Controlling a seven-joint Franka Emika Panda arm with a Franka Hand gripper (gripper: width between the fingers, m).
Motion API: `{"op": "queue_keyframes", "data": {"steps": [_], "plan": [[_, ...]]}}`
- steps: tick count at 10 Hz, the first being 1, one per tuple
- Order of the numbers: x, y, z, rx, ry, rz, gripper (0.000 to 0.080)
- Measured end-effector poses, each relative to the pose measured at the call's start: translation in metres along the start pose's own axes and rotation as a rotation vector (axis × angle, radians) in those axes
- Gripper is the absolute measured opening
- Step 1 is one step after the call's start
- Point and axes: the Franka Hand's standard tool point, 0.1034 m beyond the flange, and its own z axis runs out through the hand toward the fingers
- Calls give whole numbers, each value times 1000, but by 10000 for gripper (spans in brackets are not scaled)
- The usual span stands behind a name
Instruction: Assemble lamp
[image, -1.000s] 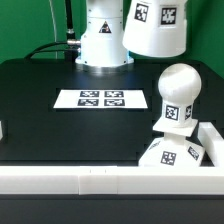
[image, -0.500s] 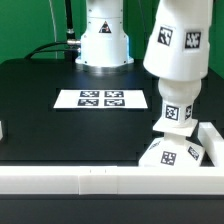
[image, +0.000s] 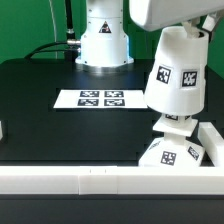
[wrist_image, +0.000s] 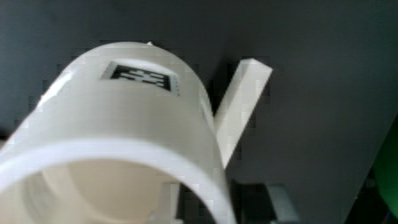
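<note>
Shade (image: 178, 72) is over the bulb and base (image: 172, 153) at the exterior view's right, near the front white wall (image: 100, 181). It covers the bulb's round top, so I can't confirm the bulb from this frame beyond a small white bit with a tag showing just under the shade's lower rim; that is the bulb's neck. The shade leans slightly, wide end down, tag (image: 165, 77) facing the camera. The arm's white body fills the top right corner, and the gripper itself is only partly visible in the exterior view. In the wrist view the shade (wrist_image: 125, 130) fills most of the frame, open rim toward the camera, with a dark finger pad (wrist_image: 267, 203) at its edge. It looks like the gripper has the shade by its wall, but I can't tell how wide the jaws stand. The marker board (image: 100, 99) lies flat mid-table, well apart from the stack. Progress, as a judgement: base is placed and the bulb is likely on it, shade is the last part and is mostly lowered. Left to do: seat it square, release, retract. The rim doesn't touch the base yet.
</note>
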Motion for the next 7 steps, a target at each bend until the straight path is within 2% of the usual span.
{"op": "queue_keyframes", "data": {"steps": [3,6,7], "plan": [[-7,1,16,2,-9,2,47],[-12,1,22,6,-22,4,47],[-13,1,21,6,-23,4,147]]}}
